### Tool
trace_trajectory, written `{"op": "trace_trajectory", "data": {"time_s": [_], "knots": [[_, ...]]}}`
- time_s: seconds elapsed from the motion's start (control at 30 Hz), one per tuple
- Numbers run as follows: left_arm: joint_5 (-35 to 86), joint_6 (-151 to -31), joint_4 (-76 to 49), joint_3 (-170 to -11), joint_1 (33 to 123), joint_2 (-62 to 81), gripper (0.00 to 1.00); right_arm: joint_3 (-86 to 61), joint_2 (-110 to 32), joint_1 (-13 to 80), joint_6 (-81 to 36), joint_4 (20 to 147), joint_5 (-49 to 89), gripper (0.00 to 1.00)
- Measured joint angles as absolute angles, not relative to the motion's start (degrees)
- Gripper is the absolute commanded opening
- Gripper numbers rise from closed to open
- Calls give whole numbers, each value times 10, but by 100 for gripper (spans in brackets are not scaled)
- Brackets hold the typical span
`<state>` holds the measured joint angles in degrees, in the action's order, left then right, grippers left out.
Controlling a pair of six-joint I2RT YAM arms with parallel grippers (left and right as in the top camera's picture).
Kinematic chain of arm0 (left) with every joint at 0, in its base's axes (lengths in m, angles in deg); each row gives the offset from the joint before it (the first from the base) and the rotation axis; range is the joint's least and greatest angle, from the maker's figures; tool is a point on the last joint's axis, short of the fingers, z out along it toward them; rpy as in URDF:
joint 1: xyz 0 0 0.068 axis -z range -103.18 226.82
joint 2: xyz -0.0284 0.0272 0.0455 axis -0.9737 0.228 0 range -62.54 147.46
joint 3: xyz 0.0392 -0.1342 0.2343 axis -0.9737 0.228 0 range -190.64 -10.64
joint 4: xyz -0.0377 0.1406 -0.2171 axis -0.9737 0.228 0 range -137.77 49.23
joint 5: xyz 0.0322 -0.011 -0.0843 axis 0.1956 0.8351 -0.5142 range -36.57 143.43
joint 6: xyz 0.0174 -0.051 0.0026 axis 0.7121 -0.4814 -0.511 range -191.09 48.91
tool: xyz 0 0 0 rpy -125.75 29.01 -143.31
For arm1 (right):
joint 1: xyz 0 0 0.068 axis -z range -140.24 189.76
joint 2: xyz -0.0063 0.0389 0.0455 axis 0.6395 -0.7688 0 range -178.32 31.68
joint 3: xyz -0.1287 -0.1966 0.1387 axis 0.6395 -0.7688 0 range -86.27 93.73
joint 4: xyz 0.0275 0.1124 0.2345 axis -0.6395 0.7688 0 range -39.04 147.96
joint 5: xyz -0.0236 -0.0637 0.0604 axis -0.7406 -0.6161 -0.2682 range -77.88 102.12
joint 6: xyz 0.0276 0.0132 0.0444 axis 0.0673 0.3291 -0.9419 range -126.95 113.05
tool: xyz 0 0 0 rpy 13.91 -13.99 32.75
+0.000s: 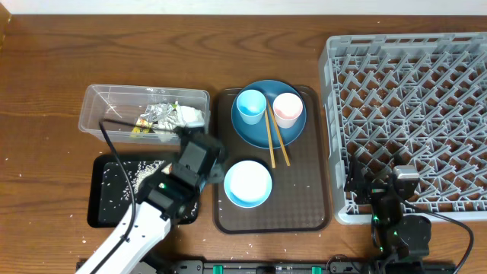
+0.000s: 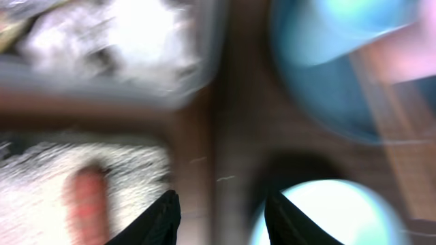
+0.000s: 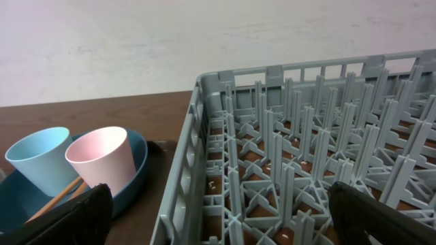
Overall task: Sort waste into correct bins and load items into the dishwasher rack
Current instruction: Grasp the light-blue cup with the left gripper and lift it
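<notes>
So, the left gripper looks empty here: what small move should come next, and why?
Probably swing the left gripper over to the bowl: its jaws stand apart, empty, the carrot already lies in the black tray, and the tissue in the clear tub.

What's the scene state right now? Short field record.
tub: tissue, wrapper inside
black tray: rice, carrot
brown tray: plate, bowl
plate: blue cup, pink cup on it, chopsticks across its rim
rack: no dishes
left jaws: open, empty
right jaws: open, empty
</notes>
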<state>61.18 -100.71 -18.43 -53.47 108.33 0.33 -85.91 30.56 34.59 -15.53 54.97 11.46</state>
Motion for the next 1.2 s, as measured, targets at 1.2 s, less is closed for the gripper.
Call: {"op": "trace_trajectory", "data": {"time_s": [1.2], "knots": [[525,-952,-303,-788,1031,372,36,-859,306,346,-155,550,115,99]]}}
